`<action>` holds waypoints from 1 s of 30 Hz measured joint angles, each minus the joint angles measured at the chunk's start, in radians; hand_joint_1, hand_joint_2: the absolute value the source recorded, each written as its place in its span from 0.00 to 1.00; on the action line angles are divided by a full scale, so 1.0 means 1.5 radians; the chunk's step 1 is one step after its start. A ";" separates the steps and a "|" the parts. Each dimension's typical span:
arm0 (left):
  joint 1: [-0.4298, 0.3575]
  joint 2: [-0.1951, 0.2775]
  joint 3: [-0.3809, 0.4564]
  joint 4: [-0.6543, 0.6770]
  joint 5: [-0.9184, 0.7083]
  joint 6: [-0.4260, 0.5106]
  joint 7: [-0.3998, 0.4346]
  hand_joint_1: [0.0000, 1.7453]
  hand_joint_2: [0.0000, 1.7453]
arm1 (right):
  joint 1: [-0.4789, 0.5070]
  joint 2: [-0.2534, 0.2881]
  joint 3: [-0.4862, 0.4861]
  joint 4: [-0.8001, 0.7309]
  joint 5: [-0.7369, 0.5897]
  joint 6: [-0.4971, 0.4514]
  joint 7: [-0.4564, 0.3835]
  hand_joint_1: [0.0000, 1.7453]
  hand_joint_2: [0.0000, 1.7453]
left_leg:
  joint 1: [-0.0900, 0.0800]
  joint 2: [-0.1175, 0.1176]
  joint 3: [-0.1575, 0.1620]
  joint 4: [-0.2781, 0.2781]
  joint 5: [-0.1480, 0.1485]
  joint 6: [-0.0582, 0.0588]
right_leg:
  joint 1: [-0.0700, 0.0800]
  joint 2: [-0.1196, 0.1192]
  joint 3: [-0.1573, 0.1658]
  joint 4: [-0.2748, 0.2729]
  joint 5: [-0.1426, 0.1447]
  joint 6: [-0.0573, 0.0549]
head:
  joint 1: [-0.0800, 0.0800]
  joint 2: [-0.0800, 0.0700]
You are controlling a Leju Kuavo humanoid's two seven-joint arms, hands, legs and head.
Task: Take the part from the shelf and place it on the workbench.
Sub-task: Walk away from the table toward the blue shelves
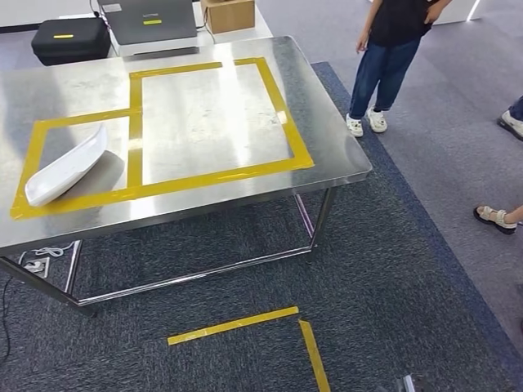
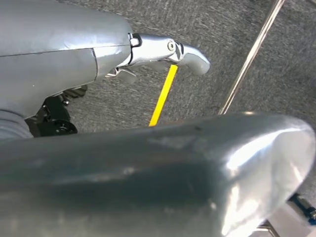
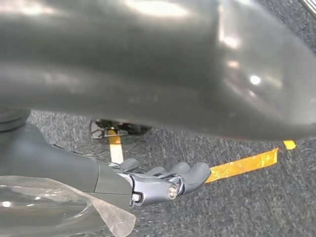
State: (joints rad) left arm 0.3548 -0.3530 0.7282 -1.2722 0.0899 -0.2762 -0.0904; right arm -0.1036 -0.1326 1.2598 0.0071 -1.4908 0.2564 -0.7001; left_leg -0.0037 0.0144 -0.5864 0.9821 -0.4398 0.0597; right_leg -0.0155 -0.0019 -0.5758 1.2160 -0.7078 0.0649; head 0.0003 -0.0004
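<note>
The white curved part lies on the steel workbench, inside the small left rectangle of yellow tape, near the front left edge. My left hand hangs over the dark carpet with its thumb stretched out and nothing in it. My right hand also hangs above the carpet, its fingers straight and holding nothing. Both hands are low and away from the part.
A person stands at the workbench's far right corner, and other people's feet show at the right edge. A black case and a cardboard box sit behind the bench. Yellow floor tape lies before it.
</note>
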 joint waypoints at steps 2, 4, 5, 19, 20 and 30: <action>0.000 0.000 0.000 0.002 0.000 0.000 0.000 0.00 0.00 | 0.001 0.000 0.000 0.000 0.000 0.000 0.000 0.00 0.00 | 0.002 0.000 -0.001 0.002 0.000 -0.002 | -0.004 0.000 -0.001 0.000 0.022 0.006 | 0.000 0.000; 0.000 0.000 0.000 0.003 0.000 0.000 0.000 0.00 0.00 | 0.000 -0.001 0.000 0.000 0.000 0.000 0.000 0.00 0.00 | 0.005 0.000 -0.002 0.007 -0.002 -0.009 | -0.009 -0.002 0.042 -0.090 0.072 0.012 | 0.000 0.000; 0.000 0.000 0.000 0.004 0.000 0.000 0.000 0.00 0.00 | 0.000 -0.001 0.000 0.000 0.000 0.000 0.000 0.00 0.00 | 0.005 -0.001 -0.002 0.010 -0.003 -0.014 | -0.010 0.000 0.063 -0.128 0.090 0.012 | 0.000 0.000; 0.002 0.001 -0.002 0.005 -0.002 0.026 0.006 0.00 0.00 | 0.002 0.000 0.003 0.000 0.000 -0.010 0.000 0.00 0.00 | 0.002 -0.007 0.016 0.125 -0.091 -0.026 | 0.004 0.001 0.025 -0.145 0.136 -0.036 | -0.002 0.000; 0.002 0.001 -0.003 0.005 -0.003 0.030 0.008 0.00 0.00 | 0.002 0.001 0.003 0.000 0.000 -0.011 0.000 0.00 0.00 | -0.001 -0.008 0.045 0.079 -0.078 -0.017 | 0.006 0.001 0.022 -0.145 0.138 -0.035 | -0.002 0.000; 0.011 -0.003 -0.040 0.004 -0.034 0.119 0.011 0.00 0.00 | 0.006 0.005 0.012 0.000 0.000 -0.017 0.000 0.00 0.00 | -0.004 0.000 0.046 -0.011 -0.030 0.002 | 0.003 0.002 -0.044 0.000 0.041 -0.004 | 0.004 0.000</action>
State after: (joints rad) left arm 0.3716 -0.3573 0.6689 -1.2669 0.0397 -0.0974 -0.0736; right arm -0.0951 -0.1244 1.2775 0.0065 -1.4909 0.2303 -0.6996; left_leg -0.0104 0.0137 -0.5177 0.9655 -0.4850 0.0630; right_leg -0.0105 0.0008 -0.6424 1.2164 -0.6456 0.0594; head 0.0061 -0.0004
